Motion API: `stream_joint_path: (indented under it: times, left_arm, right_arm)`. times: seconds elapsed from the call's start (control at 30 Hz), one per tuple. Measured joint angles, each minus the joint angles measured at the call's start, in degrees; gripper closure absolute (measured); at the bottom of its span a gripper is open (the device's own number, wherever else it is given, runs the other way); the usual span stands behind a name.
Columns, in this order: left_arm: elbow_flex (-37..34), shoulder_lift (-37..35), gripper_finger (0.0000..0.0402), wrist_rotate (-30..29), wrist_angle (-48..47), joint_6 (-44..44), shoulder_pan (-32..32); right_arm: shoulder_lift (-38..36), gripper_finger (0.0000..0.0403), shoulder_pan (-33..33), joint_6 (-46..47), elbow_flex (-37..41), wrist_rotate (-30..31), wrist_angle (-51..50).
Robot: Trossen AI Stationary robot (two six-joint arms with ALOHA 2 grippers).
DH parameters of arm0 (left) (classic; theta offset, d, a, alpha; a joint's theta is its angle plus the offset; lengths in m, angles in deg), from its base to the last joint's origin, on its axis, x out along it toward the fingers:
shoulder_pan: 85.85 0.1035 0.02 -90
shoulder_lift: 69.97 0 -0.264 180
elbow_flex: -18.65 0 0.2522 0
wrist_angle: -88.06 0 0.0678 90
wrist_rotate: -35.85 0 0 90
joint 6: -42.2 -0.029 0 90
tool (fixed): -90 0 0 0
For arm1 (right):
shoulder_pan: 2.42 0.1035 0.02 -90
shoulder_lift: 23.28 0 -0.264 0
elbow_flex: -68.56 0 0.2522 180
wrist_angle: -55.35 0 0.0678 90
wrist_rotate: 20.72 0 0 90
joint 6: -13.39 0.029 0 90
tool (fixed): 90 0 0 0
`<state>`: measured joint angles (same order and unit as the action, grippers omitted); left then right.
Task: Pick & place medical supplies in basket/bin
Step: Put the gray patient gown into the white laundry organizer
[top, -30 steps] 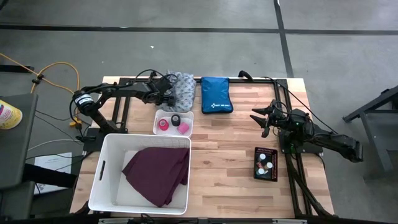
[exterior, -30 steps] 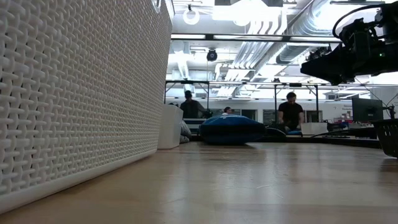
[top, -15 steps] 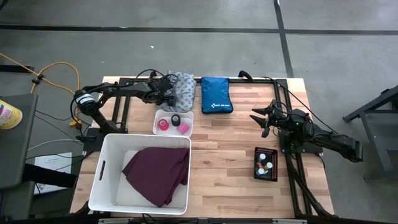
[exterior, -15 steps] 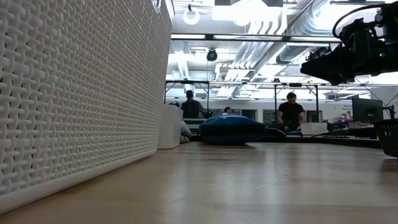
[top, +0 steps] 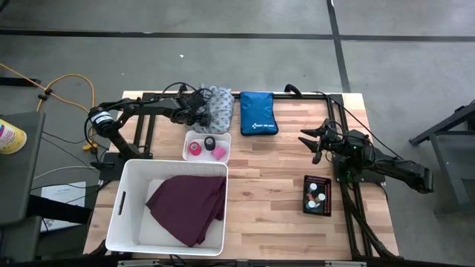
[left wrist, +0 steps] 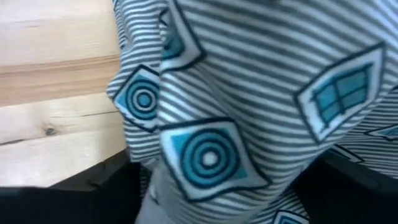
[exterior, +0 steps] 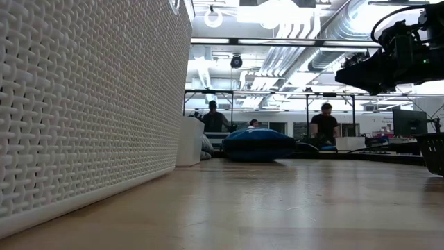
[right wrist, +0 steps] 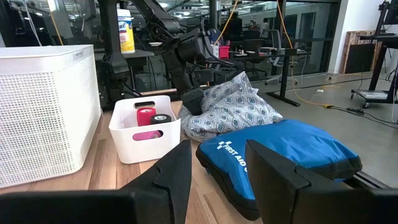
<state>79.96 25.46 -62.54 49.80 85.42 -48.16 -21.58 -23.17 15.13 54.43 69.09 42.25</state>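
1. Here, the grey-white patterned cloth (top: 217,106) lies bunched at the worktop's (top: 274,178) far edge, beside the blue zip pouch (top: 257,113).
2. The left hand (top: 199,108) is pressed into it; its grip cannot be told.
3. The right hand (top: 315,143) waits, fingers apart.
4. Risk: loose folds may slip free or snag the small white tray (top: 207,146) of tape rolls before the white perforated basket (top: 122,204).
5. Beyond is an open workshop.

1. Floor (top: 223,52): grey concrete crossed by dark lines, surrounding the wooden table (top: 274,185).
2. Cable (top: 70,81): yellow, lying on the floor beside the table.
3. Ceiling (exterior: 291,42): exposed ducts and bright lamps.
4. Far desks (exterior: 333,142): two people (exterior: 323,125) stand behind them.
5. Glass wall (right wrist: 311,31): behind office desks and chairs.
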Motion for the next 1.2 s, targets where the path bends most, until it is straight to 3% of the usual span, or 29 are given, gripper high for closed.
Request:
stream_joint_path:
  times: [0.37,0.53,1.2]
  left_arm:
    - [0.00,0.01,0.0236,-0.73,0.13,1.60,-0.98]
    - [0.00,0.00,0.0296,-2.08,0.29,1.70,-1.94]
    - [-0.36,-6.39,0.0367,-3.91,-2.02,1.21,-3.65]
  right_arm:
    - [0.00,0.0265,-0.01,0.00,0.01,0.00,0.00]
    - [0.00,0.0265,0.00,0.00,-0.01,0.00,0.00]
    - [0.01,0.0265,0.02,0.00,0.01,0.00,0.00]
